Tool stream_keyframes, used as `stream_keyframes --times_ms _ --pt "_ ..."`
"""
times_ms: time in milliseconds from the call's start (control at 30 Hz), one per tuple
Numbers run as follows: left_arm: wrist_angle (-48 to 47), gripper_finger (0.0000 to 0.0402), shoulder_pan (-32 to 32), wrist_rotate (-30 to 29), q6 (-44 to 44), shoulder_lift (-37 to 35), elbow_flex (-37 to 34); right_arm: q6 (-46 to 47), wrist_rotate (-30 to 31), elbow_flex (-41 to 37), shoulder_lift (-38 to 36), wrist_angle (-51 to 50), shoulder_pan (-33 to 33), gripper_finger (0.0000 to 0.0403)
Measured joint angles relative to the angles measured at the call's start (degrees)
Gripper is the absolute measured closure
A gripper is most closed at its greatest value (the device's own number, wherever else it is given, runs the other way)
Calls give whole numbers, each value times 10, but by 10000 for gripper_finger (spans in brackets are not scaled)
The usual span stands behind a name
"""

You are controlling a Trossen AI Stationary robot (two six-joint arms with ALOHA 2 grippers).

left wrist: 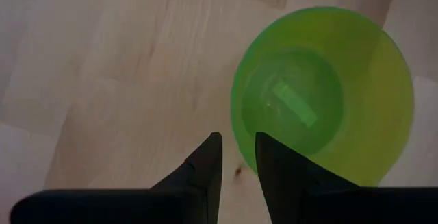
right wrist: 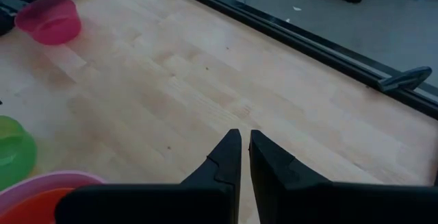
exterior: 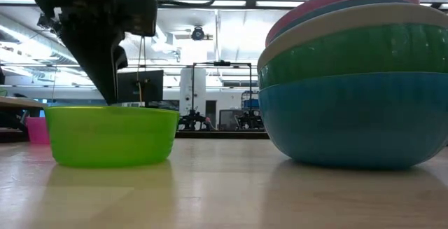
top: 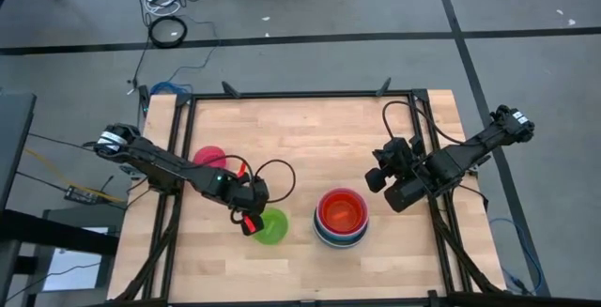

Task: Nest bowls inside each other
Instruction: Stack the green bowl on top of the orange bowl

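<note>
A lime bowl stands on its base on the wooden table, left of a stack of nested bowls whose innermost one is red-orange. In the low view the stack shows blue, green, white-grey and pink walls. A magenta bowl stands alone farther left and back. My left gripper is open and points steeply down over the lime bowl's left rim, one finger outside it and one over the inside. My right gripper hangs shut and empty above the table, right of the stack. My left gripper stands astride the lime bowl's rim, coming from above. Whether its fingertips touch the rim, I cannot tell.
Black frame rails run along the table's edges. Bare wood lies across the far half of the table and in front of the bowls. Cables loop off my left arm near the lime bowl.
</note>
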Motion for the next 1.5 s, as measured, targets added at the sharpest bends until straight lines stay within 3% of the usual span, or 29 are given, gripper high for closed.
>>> stream_keyframes --times_ms 700,1067,1133,1267,1500 --pt "71 305 0 10 -9 2 -40 0 0 0 0 0 0 382" --pt "98 306 -5 19 1 75 -40 -1 0 0 0 2 0 382" --pt "106 322 -7 21 9 81 -40 -2 0 0 0 2 0 382" --pt "107 388 -6 30 34 80 -35 -4 0 0 0 2 0 382" --pt "86 396 11 -18 123 78 71 -6 0 0 0 -8 0 382"
